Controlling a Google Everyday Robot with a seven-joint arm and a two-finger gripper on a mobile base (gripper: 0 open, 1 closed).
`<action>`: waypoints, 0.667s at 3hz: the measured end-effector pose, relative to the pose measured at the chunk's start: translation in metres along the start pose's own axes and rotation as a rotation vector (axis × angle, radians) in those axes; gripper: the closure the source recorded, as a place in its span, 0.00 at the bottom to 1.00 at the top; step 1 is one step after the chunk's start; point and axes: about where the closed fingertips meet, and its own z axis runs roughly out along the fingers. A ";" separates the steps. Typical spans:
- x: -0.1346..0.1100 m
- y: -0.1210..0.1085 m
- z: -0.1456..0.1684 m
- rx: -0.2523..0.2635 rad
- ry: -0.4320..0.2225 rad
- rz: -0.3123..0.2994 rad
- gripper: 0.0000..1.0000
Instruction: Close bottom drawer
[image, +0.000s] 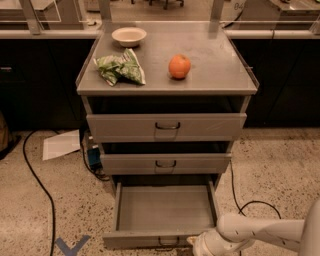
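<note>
**A:** Why is your arm down in the lower right corner of the frame?

**B:** Because the bottom drawer (162, 207) stands pulled far out at the lower middle, and it has to go in. I hold my gripper (198, 244) low at the right end of its front panel, just beside the small wire handle (168, 243). A push from there, I judge, would send the tray straight back under the cabinet. The gripper is spread wide, but I cannot tell whether it already touches the panel.

**A:** And the things up top?

**B:** They sit well apart from my work. On the worktop (215, 55), from the left, are a green bag (120, 69), a pale bowl (129, 36) behind it near the back edge, and an orange (179, 66) toward the middle.

**A:** What do the containers hold?

**B:** The bowl looks empty. The bottom drawer shows a bare grey floor with nothing in it. The middle drawer (165, 162) and the top drawer (200, 127) jut out only a little, so their insides are hidden.
</note>
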 end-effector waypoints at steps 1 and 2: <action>0.000 -0.017 0.030 0.008 -0.012 0.011 0.00; 0.004 -0.029 0.052 -0.001 -0.018 0.029 0.00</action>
